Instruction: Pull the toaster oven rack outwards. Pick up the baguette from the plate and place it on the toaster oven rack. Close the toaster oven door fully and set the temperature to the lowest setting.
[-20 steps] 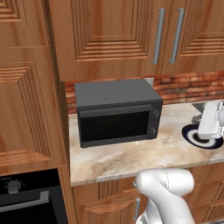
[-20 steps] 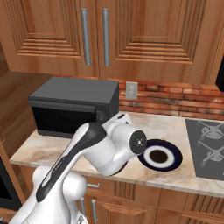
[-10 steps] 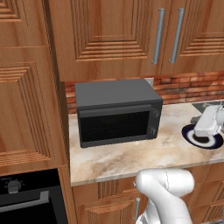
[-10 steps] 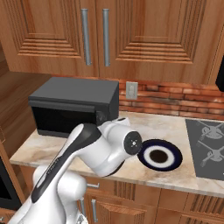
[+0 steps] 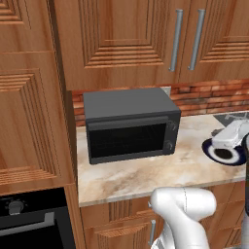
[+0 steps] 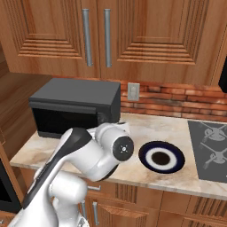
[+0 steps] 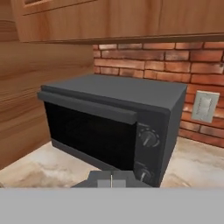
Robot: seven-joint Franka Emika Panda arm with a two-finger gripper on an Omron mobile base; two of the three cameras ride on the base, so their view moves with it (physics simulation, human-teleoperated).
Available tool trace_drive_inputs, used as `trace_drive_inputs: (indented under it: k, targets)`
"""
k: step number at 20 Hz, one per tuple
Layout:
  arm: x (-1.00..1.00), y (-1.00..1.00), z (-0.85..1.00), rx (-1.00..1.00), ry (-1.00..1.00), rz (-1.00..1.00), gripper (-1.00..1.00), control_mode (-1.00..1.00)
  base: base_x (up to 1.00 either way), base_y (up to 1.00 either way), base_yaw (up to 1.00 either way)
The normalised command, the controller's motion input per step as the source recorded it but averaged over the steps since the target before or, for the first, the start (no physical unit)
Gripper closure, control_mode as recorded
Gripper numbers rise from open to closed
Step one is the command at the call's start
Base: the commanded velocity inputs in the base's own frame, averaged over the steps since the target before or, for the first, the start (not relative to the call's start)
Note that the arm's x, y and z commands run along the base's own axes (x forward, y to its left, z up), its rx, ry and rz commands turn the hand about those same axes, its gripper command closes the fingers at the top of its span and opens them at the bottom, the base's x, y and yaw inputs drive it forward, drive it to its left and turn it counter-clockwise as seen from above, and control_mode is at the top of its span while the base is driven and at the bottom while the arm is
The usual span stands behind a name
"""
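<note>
Countertop [image 6: 133,126]: wall outlet [image 6: 133,91] beside toaster oven [image 6: 75,106]

Arm: white Franka Panda with dark joints, rising from the lower right of the left base view, its rounded shoulder housing near the bottom edge and its forearm reaching out to the right. In the right base view it rises from the lower left, folds at the elbow and shows a round dark joint cap facing the camera. Gripper [image 7: 112,183]: fingertips pressed together, jaws closed, nothing between them.
</note>
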Motion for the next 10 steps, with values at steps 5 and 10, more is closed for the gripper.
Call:
trace_drive_inputs:
  k: [5, 10]
  targets:
    - [0.0, 0.2, -0.02, 0.02, 0.0, -0.1, 1.0, -1.0, 0.0, 0.0, 0.0]
    - [0.0, 0.26, -0.07, 0.0, 0.0, 0.0, 1.0, -1.0, 0.0, 0.0, 0.0]
